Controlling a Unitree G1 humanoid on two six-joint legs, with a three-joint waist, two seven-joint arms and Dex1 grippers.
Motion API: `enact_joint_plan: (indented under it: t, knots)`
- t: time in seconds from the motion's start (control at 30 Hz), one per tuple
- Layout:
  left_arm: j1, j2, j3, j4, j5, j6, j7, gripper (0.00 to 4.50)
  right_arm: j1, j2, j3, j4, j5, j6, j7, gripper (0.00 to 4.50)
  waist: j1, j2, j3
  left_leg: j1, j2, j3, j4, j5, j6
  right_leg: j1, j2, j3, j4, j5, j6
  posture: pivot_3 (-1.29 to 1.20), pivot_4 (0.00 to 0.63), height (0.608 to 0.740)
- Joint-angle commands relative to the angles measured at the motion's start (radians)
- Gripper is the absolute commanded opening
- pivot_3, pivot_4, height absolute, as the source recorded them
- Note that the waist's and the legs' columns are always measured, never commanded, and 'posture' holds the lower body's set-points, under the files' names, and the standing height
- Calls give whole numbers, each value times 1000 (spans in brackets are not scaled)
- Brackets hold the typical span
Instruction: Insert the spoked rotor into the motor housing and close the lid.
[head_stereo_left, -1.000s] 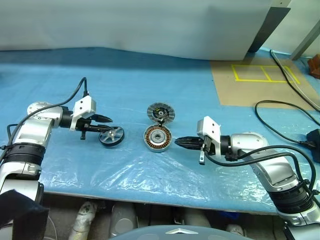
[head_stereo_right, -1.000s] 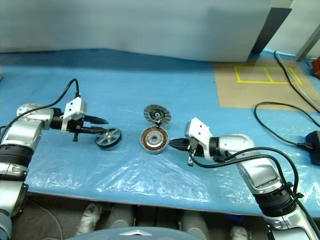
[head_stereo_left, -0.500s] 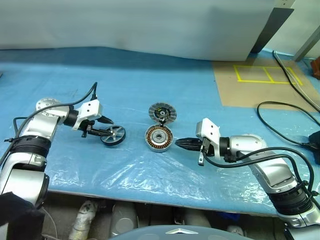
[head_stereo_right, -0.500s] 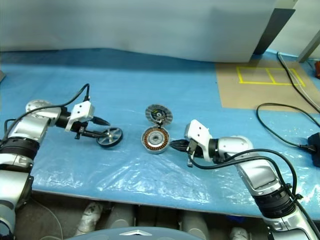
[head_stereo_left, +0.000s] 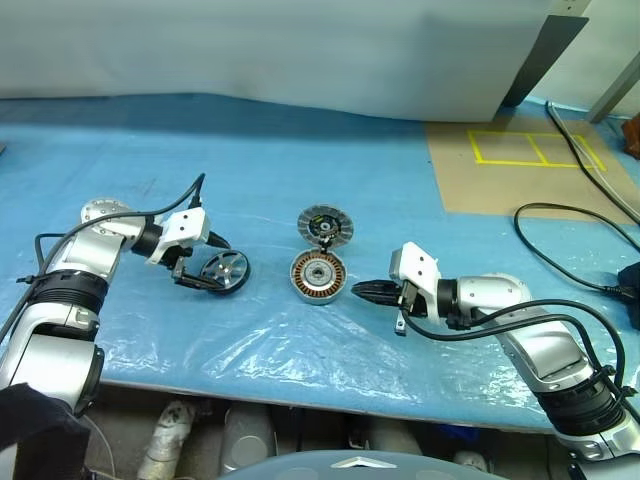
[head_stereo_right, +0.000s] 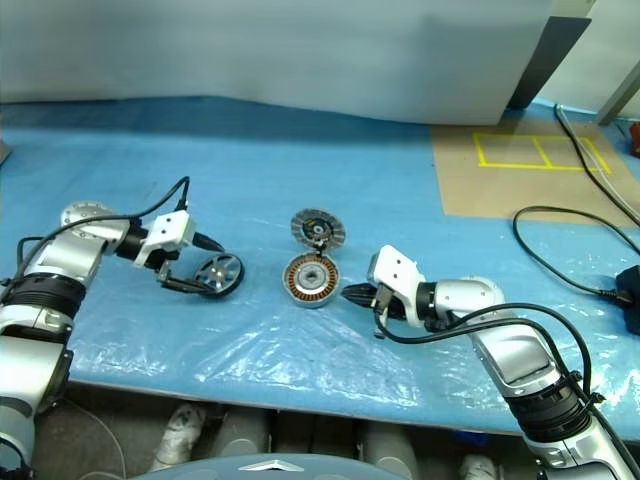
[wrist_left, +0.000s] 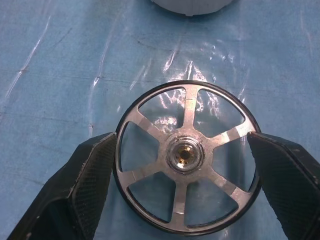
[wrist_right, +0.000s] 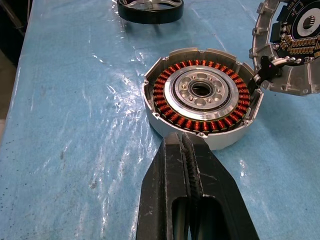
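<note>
Rotor (wrist_left: 185, 160) was seen tilted, left of the housing (head_stereo_left: 318, 277), flanked at its rim by the spread left gripper (head_stereo_left: 203, 265). Right gripper (wrist_right: 187, 165), pressed together, sat at the housing's edge; lid (head_stereo_left: 325, 225) stood open.

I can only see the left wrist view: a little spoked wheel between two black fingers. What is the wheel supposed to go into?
Observer: A round metal housing with copper windings lies on the blue sheet, to the right of the wheel.
Operator: Is it open?
Observer: Yes. Its lid is flipped back on the far side, dark inside showing.
Operator: What is the other arm doing?
Observer: The right gripper is shut, its tip right at the housing's near rim.
Operator: And mine?
Observer: The left gripper is open, one finger either side of the wheel.
</note>
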Motion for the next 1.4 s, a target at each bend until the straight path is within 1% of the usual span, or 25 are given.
enact_joint_plan:
  t: [0.03, 0.13, 0.2, 0.47, 0.6, 0.8, 1.07, 1.17, 1.27, 1.33, 1.4]
  knots:
    - [-34, 0, 13, -2, -11, 0, 3, 4389, 8, -4, -8, -33, 2, -12, -8, 0, 0, 0, 0, 0, 0, 0, 0, 0, 0, 0, 0, 0, 0, 0, 0, 0, 150, 740]
    - [-33, 0, 9, 7, -4, -9, -2, 3818, 8, -3, -5, -35, 1, -10, -14, 0, -1, 0, 0, 0, 0, 0, 0, 0, 0, 0, 0, 0, 0, 0, 0, 0, 150, 740]
    - [-29, -1, 4, 9, 3, -20, 4, 3208, 7, -3, -1, -34, -4, -11, -17, 0, -1, 0, 0, 0, 0, 0, 0, 0, 0, 0, 0, 0, 0, 0, 1, 0, 150, 740]
    - [-22, 18, 12, -7, -1, -13, -15, 3208, 2, -4, -2, -33, -4, -5, -19, 0, 0, 0, 0, 0, 0, 0, 0, 0, 0, 0, 0, 0, 0, 0, 0, 0, 150, 740]
    - [10, 27, -1, -20, 8, -26, -25, 3208, -4, 1, 5, -28, -10, -5, -22, 0, -1, 0, 0, 0, 0, 0, 0, 0, 0, 0, 0, 0, 0, 0, 0, 0, 150, 740]
    - [51, 25, -20, -45, 31, -53, -6, 3208, -3, -3, 6, -27, -17, -7, -20, 0, 0, 0, 0, 0, 0, 0, 0, 0, 0, 0, 0, 0, 0, 0, 0, 0, 150, 740]
    - [62, 16, -28, -42, 40, -64, -3, 3208, 3, -8, 0, -30, -24, -8, -22, 0, 0, 0, 0, 0, 0, 0, 0, 0, 0, 0, 0, 0, 0, 0, 0, 0, 150, 740]
    - [74, 13, -35, -47, 41, -77, -8, 2628, 4, -7, 0, -30, -28, -7, -26, 0, 0, 1, 0, 1, 0, 0, 0, 0, 0, 0, 0, 0, 0, 0, 0, 0, 150, 740]
    - [87, 5, -32, -64, 50, -84, 27, 1806, 5, -7, 0, -35, -28, -4, -27, 0, 0, 4, -1, 1, -1, 0, -1, 0, 0, 0, -1, 0, 0, 0, 0, 0, 150, 740]
    - [95, 4, -32, -88, 34, -64, 7, 1806, 4, -5, -3, -37, -24, 0, -26, 0, 2, 6, -2, 2, -4, 0, -1, 0, 0, 1, -5, 0, 0, 0, 0, 0, 150, 740]
    - [103, 6, -32, -108, 22, -43, -4, 1483, 3, -3, -5, -38, -21, 2, -26, 0, 2, 6, -1, 3, -7, 0, -1, 0, 0, 1, -7, 0, 0, 0, 1, 0, 150, 740]
